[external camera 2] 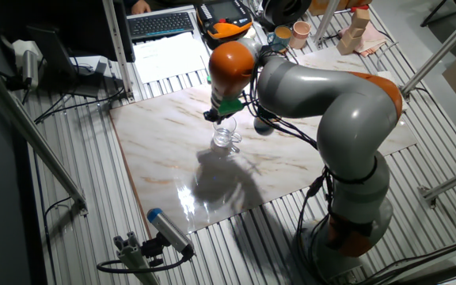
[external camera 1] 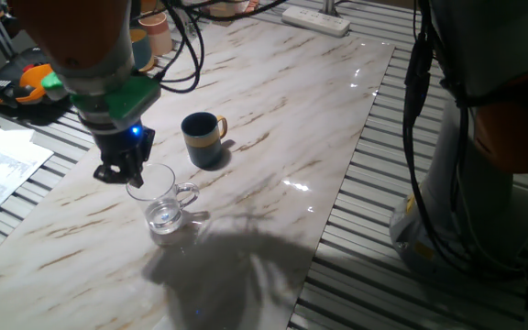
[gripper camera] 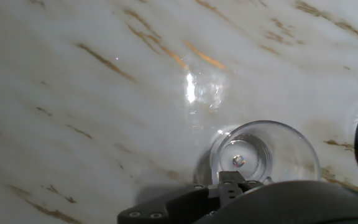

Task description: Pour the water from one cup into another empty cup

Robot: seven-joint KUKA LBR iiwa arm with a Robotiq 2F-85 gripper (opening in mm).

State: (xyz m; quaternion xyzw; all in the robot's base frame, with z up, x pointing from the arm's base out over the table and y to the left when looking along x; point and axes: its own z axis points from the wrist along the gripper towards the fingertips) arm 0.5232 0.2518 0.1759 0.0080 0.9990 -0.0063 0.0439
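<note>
Marble-look bench [external camera 1: 273,119], white with tan veins, carries both mugs. Clear glass mug [external camera 1: 165,203] stands upright near the bench's front part, loop handle toward the dark mug's side, a little water [external camera 1: 164,218] pooled at its bottom. Dark navy mug [external camera 1: 201,138] with yellow-tan handle stands upright near it, apart, not touching. My end effector [external camera 1: 132,177] is at the glass mug's rim on the side away from the handle; the hand view shows one finger [gripper camera: 232,184] over the rim. I cannot tell whether the fingers actually clamp it.
</note>
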